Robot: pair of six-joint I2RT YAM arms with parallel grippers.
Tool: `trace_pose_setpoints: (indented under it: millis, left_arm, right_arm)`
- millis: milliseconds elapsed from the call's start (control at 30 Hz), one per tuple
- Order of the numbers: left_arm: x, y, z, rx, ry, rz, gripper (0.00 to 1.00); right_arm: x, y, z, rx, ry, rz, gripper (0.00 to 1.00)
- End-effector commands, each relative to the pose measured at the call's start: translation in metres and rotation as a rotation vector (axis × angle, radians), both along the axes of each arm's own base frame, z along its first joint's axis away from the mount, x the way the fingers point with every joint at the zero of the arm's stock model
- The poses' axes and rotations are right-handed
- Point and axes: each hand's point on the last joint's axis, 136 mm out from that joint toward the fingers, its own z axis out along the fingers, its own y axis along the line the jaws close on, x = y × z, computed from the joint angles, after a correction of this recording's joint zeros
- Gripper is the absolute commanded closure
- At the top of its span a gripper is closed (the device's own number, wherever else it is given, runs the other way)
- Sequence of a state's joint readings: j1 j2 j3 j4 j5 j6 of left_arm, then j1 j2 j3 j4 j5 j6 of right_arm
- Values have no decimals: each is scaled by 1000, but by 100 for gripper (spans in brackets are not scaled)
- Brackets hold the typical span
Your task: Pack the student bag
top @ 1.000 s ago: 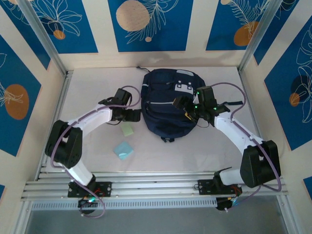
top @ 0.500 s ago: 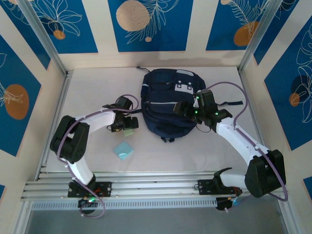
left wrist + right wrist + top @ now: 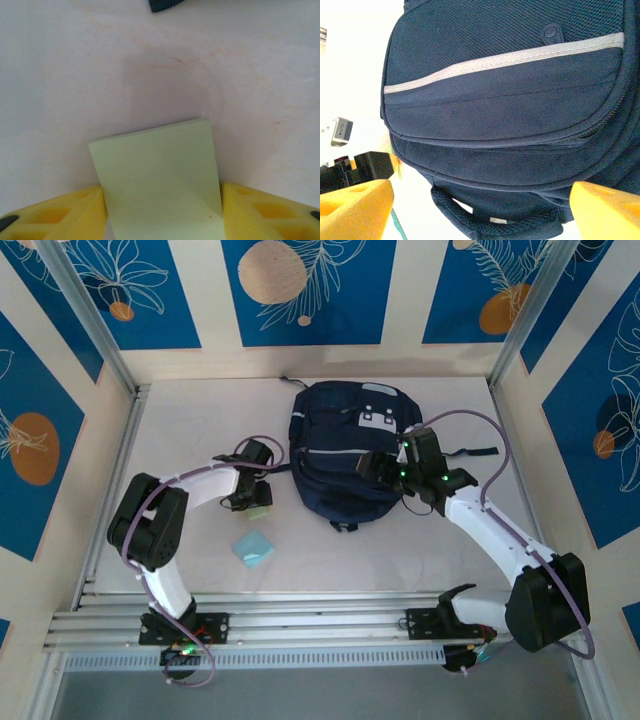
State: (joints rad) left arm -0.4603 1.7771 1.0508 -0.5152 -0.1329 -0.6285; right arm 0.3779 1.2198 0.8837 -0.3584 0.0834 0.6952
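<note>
The student bag (image 3: 345, 455) lies flat in the middle of the table, dark navy with pale grey stripes and a small grey-white patch. In the right wrist view its front pocket (image 3: 505, 100) and mesh carry handle (image 3: 490, 225) lie under my right gripper (image 3: 480, 200), whose yellow fingers (image 3: 355, 210) stand wide apart. That gripper (image 3: 385, 468) hovers open over the bag's right side. My left gripper (image 3: 257, 502) is down on the table left of the bag. It (image 3: 162, 200) is closing on a pale green notepad (image 3: 157, 170), with a finger against each side edge.
A light blue notepad (image 3: 254, 547) lies on the white table, nearer the front edge than the green one. A black strap (image 3: 480, 451) trails off the bag's right side. Aluminium rails (image 3: 320, 625) run along the near edge, and walls enclose the other three sides.
My left gripper has come down over the green notepad and its fingers have closed in against the pad's sides. The right gripper has edged slightly over the bag and stays open.
</note>
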Motion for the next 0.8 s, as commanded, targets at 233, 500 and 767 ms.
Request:
trace_pose_setpoints:
  millis: [233,500,767]
  left_arm:
    - [20,-26,34,-141,-95,-14,54]
    - [43,-56,119,-360,-283,0,52]
    - [50,-94,155,-717,-342,115,54]
  right_arm:
    - [-4,31,-1,7,-38,122,9]
    - [-16,85,6,132,-91,275,10]
    - [-31,140,22,273,-253,414,12]
